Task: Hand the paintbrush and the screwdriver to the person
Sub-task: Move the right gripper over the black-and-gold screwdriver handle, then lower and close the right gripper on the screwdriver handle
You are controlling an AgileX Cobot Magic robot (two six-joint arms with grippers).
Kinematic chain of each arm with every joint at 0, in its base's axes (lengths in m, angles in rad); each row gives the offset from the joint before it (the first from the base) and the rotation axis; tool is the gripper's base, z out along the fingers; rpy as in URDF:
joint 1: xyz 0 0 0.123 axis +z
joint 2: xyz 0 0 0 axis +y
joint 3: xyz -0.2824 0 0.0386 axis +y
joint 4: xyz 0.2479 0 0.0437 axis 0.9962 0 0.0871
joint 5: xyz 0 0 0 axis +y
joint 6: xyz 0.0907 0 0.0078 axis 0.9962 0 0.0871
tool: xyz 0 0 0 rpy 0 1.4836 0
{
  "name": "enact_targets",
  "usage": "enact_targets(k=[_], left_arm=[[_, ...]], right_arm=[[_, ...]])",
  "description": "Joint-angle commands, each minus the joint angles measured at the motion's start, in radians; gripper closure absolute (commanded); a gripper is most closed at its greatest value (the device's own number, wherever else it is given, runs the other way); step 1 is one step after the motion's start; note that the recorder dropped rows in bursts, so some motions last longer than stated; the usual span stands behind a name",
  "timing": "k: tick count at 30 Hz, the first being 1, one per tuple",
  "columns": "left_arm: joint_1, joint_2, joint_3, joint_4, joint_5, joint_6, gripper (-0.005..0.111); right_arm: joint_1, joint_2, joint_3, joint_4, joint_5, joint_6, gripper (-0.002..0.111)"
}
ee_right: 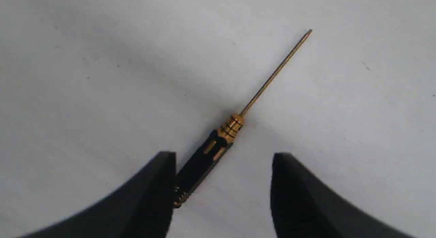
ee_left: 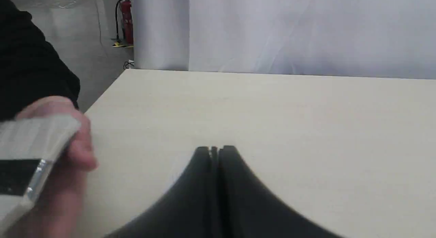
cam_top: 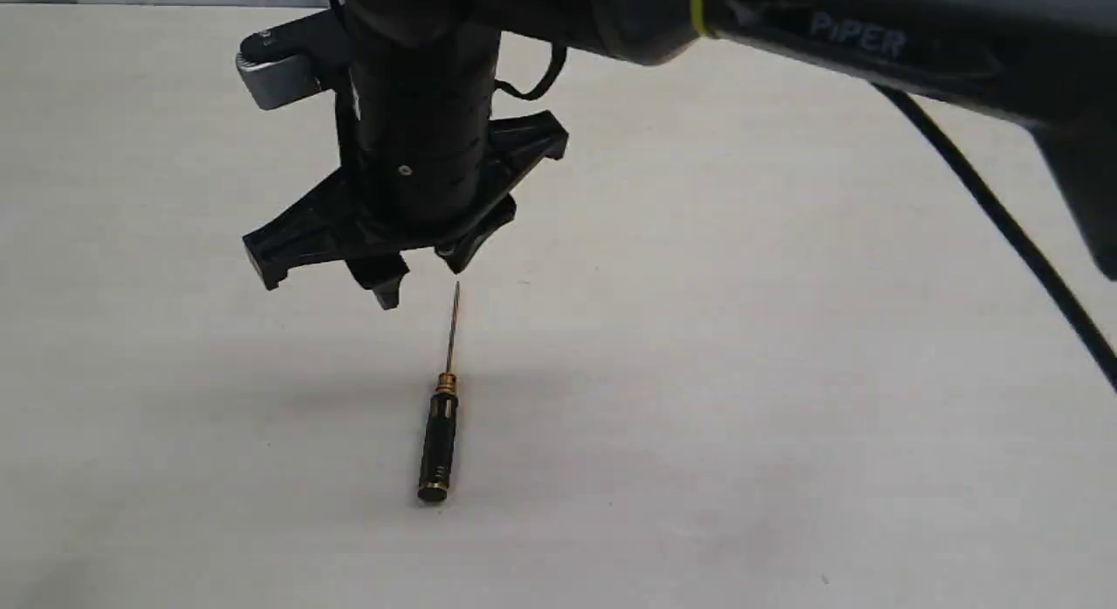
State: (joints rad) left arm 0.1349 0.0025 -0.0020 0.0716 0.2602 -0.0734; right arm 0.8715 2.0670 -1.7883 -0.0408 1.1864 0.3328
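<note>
— Where's the slim screwdriver with the black knurled handle, gold collars and thin bronze shaft?
— It lies flat on the pale beige table, shaft pointing to twelve o'clock, handle end at six. The right gripper hangs above its tip, toward eleven o'clock, jaws spread wide, holding nothing.
— And the left gripper?
— Its fingers are pressed together, empty, over the table.
— The brush?
— The wide, pale-bristled, silver-ferruled paintbrush, blurred, sits in the person's bare hand, beside a black sleeve.

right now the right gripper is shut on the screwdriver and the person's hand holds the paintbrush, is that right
Not shut: the right wrist view shows the right gripper open above the screwdriver, which lies on the table. The person's hand does hold the paintbrush.
</note>
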Motion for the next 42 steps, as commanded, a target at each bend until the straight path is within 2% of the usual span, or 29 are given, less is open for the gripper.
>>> enact_targets(k=[1,5,9,11,13,19,27,42], left_arm=[[-0.008,-0.002,0.002,-0.004,-0.010,-0.002,0.107],[-0.008,-0.002,0.002,-0.004,-0.010,-0.002,0.107],[-0.008,-0.002,0.002,-0.004,-0.010,-0.002,0.107],[-0.008,-0.002,0.002,-0.004,-0.010,-0.002,0.107],[-0.008,-0.002,0.002,-0.004,-0.010,-0.002,0.107],[-0.008,-0.002,0.002,-0.004,-0.010,-0.002,0.107],[-0.008,-0.002,0.002,0.001,-0.011,-0.002,0.107],[-0.008,-0.002,0.002,-0.001,-0.011,-0.002,0.107]], right_arm=[[0.003,0.008,0.003,0.007,-0.004,0.023,0.062],[0.003,0.031,0.003,0.011,0.002,0.050,0.062],[0.003,0.058,0.013,0.019,0.025,0.052,0.073],[0.003,0.058,0.043,0.029,0.000,0.047,0.075],[0.003,0.058,0.078,0.033,-0.019,0.033,0.073],[0.003,0.058,0.149,0.047,-0.068,0.041,0.059],[0.003,0.067,0.149,0.093,-0.169,0.059,0.059],[0.003,0.143,0.149,0.085,-0.175,0.082,0.059]])
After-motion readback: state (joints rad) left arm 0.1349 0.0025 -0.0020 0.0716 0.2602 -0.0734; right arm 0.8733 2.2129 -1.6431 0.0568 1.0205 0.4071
